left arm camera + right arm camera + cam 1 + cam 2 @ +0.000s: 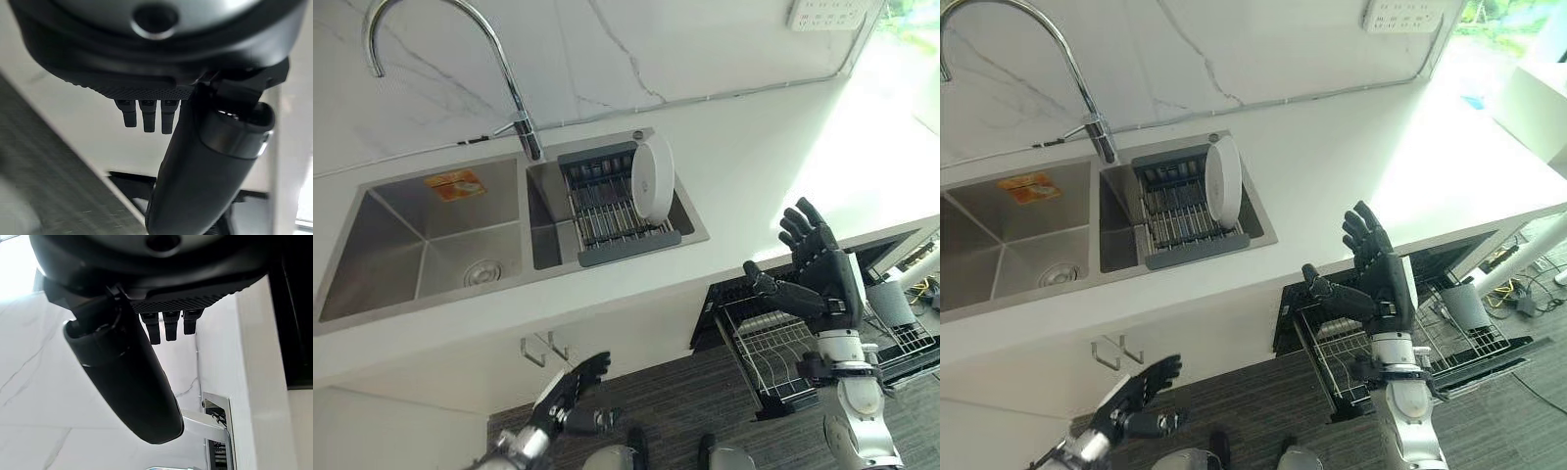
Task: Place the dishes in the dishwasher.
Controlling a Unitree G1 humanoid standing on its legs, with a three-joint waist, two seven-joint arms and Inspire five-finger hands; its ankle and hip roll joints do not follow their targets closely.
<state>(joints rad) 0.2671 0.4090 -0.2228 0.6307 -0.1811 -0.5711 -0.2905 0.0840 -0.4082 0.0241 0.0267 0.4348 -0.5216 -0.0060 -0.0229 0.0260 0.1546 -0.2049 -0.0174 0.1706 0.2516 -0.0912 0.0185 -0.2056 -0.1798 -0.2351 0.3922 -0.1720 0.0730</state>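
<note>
Barely started, I reckon: the white plate (654,174) sits upright in the sink rack (612,208), well beyond my right hand (819,269) fingers, spread wide and empty over the dishwasher rack (775,354). Left hand (574,389) hangs low, fingers relaxed.

The white round plate (653,175) standing on edge in the grey slatted drying rack (612,211) hides the rack's right end. The raised dark right hand (818,264) covers part of the wire dishwasher basket (773,354). The steel double sink (382,257) is cut at the left edge.
</note>
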